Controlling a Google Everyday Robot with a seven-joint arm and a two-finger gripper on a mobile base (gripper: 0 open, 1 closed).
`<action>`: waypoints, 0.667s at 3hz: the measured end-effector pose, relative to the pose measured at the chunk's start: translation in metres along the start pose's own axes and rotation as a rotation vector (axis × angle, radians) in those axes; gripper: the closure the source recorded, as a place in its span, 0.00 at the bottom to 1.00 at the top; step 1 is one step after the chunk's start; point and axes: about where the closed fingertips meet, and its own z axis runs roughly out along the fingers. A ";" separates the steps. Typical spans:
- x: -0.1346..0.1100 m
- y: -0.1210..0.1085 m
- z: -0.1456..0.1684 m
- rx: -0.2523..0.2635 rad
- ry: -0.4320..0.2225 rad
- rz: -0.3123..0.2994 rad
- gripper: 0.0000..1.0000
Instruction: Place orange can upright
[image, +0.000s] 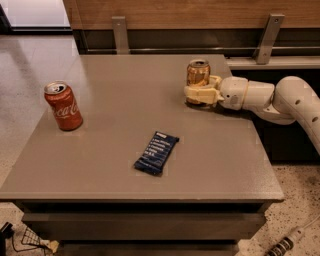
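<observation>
The orange can (198, 73) stands upright near the far right edge of the grey table (120, 90), its silver top facing up. My gripper (199, 94) reaches in from the right at table height. Its cream fingers (192, 93) wrap the lower part of the can and look closed on it. The can's base shows below the fingers. The white arm (280, 97) stretches off past the table's right edge.
A red Coca-Cola can (63, 106) stands upright at the table's left. A dark blue snack bar (156, 152) lies flat near the middle front. A wooden wall with metal brackets (119, 32) runs behind the table. Speckled floor lies to the left and right.
</observation>
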 end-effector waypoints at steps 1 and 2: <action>0.000 0.001 0.001 -0.002 0.000 0.000 0.62; 0.000 0.001 0.002 -0.003 0.000 0.000 0.39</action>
